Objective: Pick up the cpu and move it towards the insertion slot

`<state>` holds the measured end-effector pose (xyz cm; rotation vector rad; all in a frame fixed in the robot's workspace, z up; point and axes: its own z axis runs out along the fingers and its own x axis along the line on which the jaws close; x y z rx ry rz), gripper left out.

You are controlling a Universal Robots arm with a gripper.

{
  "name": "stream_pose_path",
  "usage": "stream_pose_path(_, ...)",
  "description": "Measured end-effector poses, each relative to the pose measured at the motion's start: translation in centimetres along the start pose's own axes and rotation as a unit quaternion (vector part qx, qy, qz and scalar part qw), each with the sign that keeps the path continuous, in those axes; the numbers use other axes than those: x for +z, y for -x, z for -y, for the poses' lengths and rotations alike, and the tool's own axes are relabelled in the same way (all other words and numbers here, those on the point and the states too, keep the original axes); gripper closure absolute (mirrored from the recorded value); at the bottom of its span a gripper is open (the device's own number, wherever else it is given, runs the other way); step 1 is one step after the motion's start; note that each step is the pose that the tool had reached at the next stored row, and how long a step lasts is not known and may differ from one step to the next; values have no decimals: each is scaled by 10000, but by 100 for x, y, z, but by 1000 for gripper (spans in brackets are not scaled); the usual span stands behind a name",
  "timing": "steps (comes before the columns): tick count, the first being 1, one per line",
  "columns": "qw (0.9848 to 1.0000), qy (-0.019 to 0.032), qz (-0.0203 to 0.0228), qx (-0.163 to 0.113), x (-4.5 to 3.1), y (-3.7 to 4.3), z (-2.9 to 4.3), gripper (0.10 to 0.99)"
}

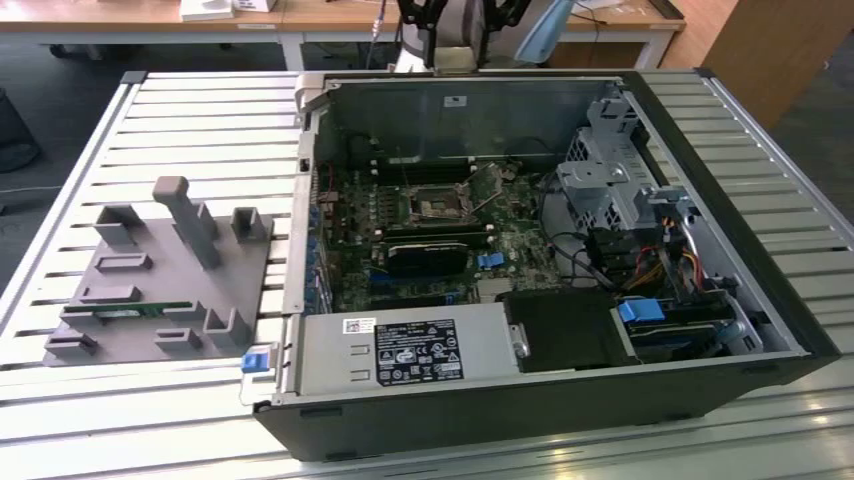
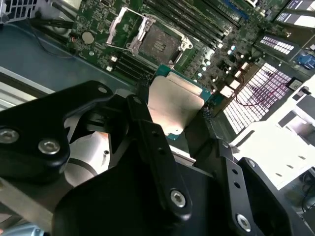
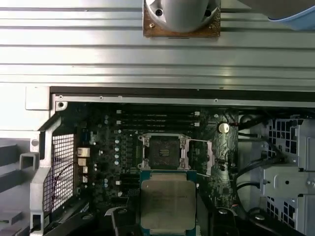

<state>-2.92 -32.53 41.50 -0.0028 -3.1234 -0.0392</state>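
Observation:
My gripper (image 2: 173, 120) is shut on the cpu (image 2: 174, 101), a flat square chip with a silvery top and a green rim, held by its two opposite edges between black fingers (image 2: 147, 128). In the first wrist view the cpu (image 3: 167, 199) hangs in the gripper (image 3: 169, 220) above the motherboard, just beside the insertion slot (image 3: 164, 151). The insertion slot (image 2: 155, 42) is a square socket with a shiny metal frame, a dark centre and its lid swung open. The exterior view shows the insertion slot (image 1: 438, 205) in the middle of the open computer case.
The computer case (image 1: 747, 300) lies open on a slatted metal table (image 1: 200, 130). Inside are a long black card (image 1: 427, 255), a power supply (image 1: 400, 350) and a drive cage (image 1: 601, 180). A grey plastic fixture (image 1: 160, 280) with a green memory stick (image 1: 127, 312) stands at the exterior view's left.

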Motion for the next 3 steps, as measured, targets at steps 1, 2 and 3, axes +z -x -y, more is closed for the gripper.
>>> stream_pose_path(1,10000,0,0,0,0,1,0,545)
stream_pose_path(2,10000,0,0,-1,0,2,0,545)
stream_pose_path(3,10000,0,0,-1,0,2,0,545)
